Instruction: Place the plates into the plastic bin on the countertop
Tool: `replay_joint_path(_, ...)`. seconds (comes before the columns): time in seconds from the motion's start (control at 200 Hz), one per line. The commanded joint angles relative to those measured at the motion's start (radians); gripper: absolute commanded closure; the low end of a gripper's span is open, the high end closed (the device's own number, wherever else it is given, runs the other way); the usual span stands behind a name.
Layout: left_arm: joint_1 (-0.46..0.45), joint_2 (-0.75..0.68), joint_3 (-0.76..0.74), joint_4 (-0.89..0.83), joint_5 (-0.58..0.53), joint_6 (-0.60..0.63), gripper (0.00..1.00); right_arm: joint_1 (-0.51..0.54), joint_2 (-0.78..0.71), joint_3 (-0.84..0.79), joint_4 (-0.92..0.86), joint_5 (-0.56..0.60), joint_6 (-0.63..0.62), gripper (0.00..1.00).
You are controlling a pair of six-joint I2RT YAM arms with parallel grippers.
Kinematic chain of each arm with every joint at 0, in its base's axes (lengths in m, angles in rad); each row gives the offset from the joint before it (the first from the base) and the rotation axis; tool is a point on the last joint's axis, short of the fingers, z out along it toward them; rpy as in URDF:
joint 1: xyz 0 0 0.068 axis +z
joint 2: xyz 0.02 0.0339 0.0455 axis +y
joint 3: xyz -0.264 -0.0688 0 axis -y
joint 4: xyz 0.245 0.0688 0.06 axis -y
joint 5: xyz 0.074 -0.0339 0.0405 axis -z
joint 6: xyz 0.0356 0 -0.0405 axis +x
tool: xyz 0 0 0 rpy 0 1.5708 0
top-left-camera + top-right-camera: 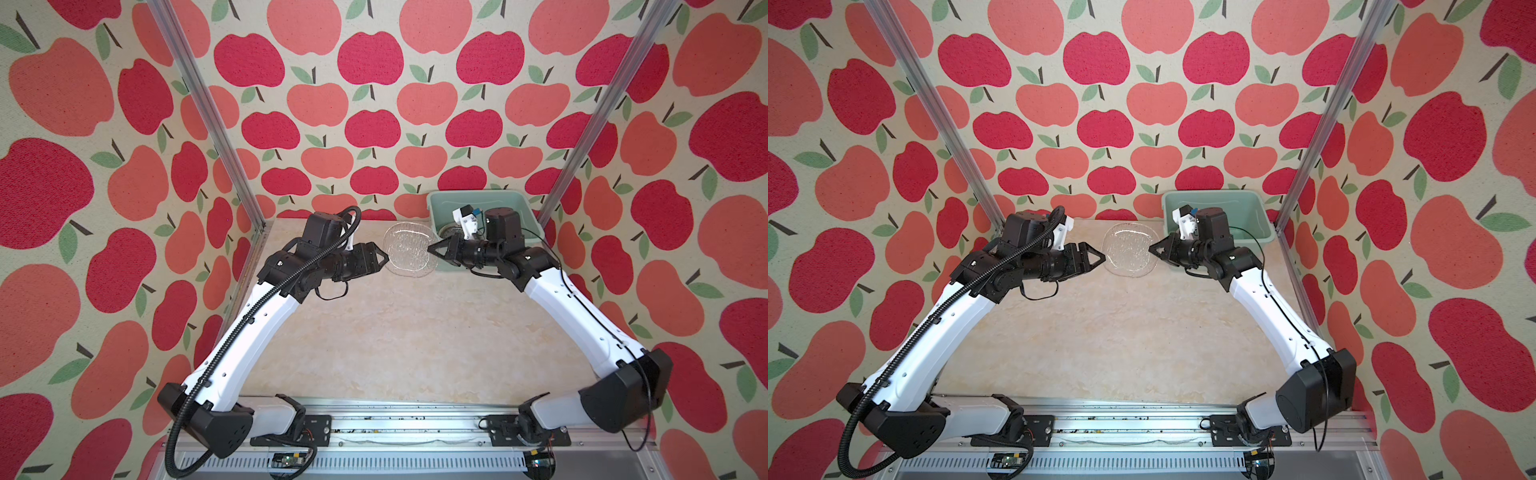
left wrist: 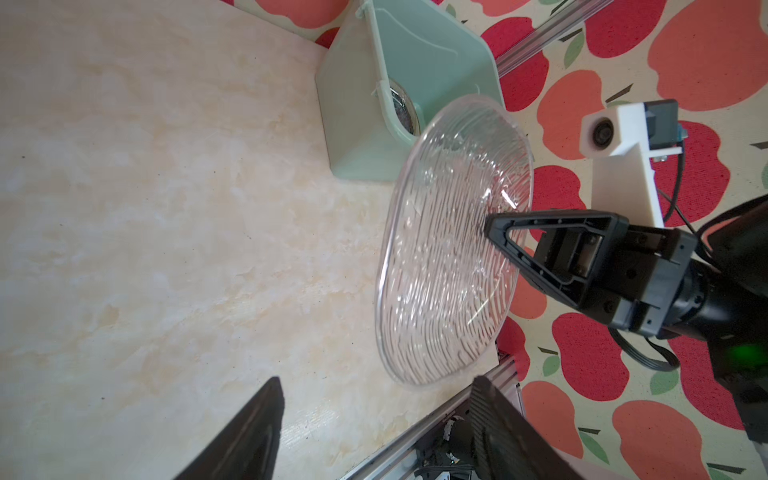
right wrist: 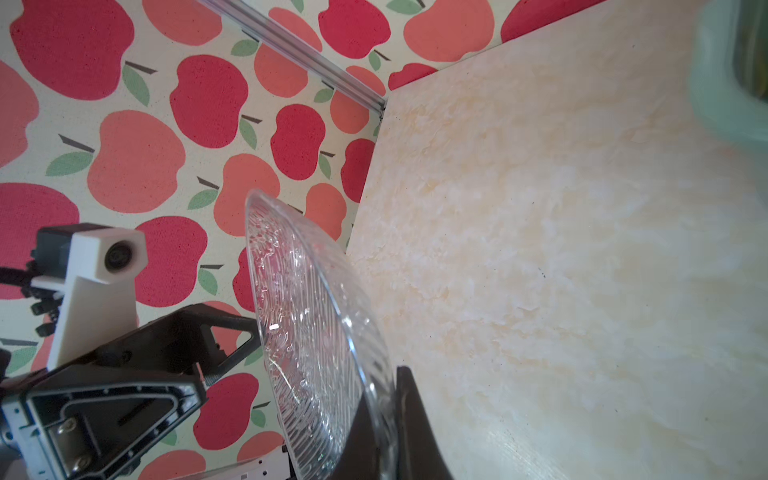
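1. Gripping the right edge of the clear glass plate (image 1: 409,249), the right gripper (image 1: 430,249) has its jaws closed tightly on the rim. In the right wrist view the glass sits between the two dark jaws.
2. The left gripper (image 1: 1102,259) is wide open and holds nothing. In both top views it points at the opposite edge of the plate, just beside it. In the left wrist view its jaws stand far apart, with the lower rim of the plate close to the gap. I cannot tell if they touch the glass.
3. The plate stands almost on its edge, a little tilted, lifted above the countertop (image 1: 395,332) between the two grippers. Its surface has a ribbed, wavy pattern.
4. The plastic bin (image 1: 498,203) stands on the countertop in the far right corner, just beside the plate and behind the right gripper. In the left wrist view a dark patterned dish (image 2: 399,104) lies inside the bin, seen only partly over the rim.
5. Around the countertop are aluminium rails (image 1: 199,104) and walls (image 1: 374,104) printed with red and pink apples.
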Motion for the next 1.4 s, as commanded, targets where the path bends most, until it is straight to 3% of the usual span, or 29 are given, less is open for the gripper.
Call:
replay_joint_path(0.0,-0.006,-0.069,-0.045,0.192,-0.041,0.055,0.14,-0.098,0.069,0.148,-0.12,-0.035,-0.099,1.0)
replay_joint_path(0.17,-0.009,-0.093,-0.092,0.29,-0.056,0.203,0.01,-0.259,0.268,0.439,-0.331,-0.05,-0.248,1.0)
replay_joint_path(0.25,-0.009,-0.065,-0.085,0.3,-0.079,0.269,0.01,-0.33,0.37,0.59,-0.424,-0.041,-0.301,1.0)
replay_joint_path(0.41,-0.009,0.08,0.01,0.301,-0.1,0.351,0.01,-0.421,0.564,0.84,-0.568,0.007,-0.433,1.0)
replay_joint_path(0.59,-0.018,0.268,0.146,0.315,-0.081,0.357,0.01,-0.492,0.756,1.068,-0.667,0.048,-0.514,1.0)
replay_joint_path(0.84,-0.057,0.413,0.263,0.257,-0.069,0.344,0.01,-0.528,0.887,1.105,-0.6,0.053,-0.564,1.0)
replay_joint_path(1.396,-0.092,0.461,0.31,0.169,-0.108,0.338,0.01,-0.462,1.059,1.092,-0.441,0.002,-0.512,1.0)
